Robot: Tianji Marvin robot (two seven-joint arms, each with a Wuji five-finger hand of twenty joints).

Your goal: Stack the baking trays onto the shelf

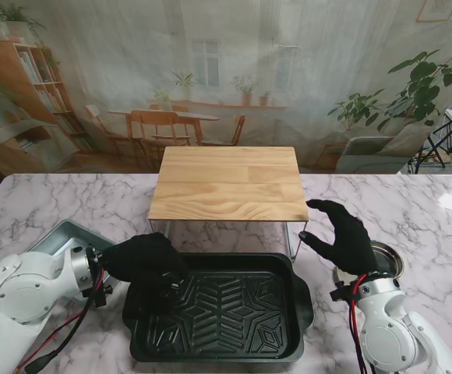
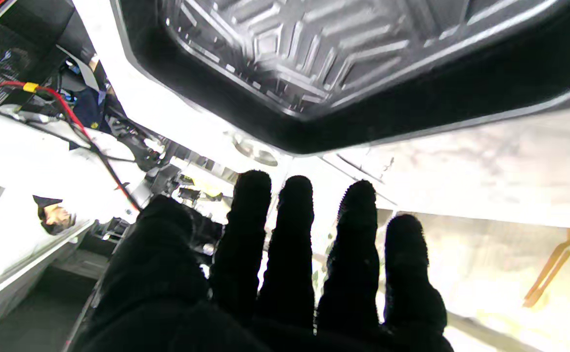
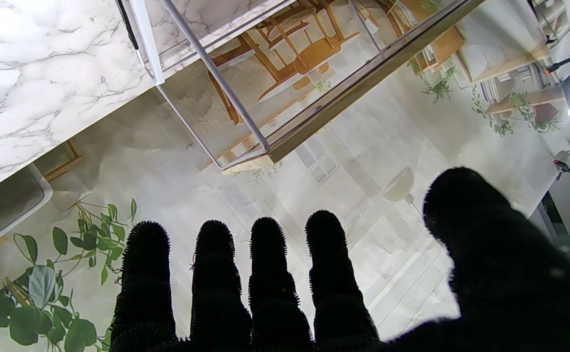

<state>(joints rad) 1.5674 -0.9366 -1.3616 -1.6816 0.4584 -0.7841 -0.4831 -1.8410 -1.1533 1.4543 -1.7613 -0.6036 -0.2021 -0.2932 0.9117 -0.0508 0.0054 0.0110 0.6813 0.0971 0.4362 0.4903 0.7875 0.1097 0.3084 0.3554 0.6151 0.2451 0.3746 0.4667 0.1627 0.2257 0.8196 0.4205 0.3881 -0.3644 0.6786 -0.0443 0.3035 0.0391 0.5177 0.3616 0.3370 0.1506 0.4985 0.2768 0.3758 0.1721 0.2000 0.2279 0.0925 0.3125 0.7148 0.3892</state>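
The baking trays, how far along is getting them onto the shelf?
Nothing is stacked yet: the wooden shelf top is bare. The black tray sits on the table before it, the left hand over its left rim, the right hand open beside it. A grey tray waits at far left.

1. A printed backdrop (image 1: 234,70) fills the far side, picturing a sunlit room with pale walls.
2. It pictures a window (image 1: 205,61) and a wooden dining table with chairs (image 1: 164,125).
3. Its left side shows a wooden bookshelf (image 1: 23,86).
4. Its right side shows a leafy potted plant (image 1: 421,86) and a grey armchair (image 1: 382,152).
5. A white marble-patterned table top (image 1: 62,202) spreads nearer to me.
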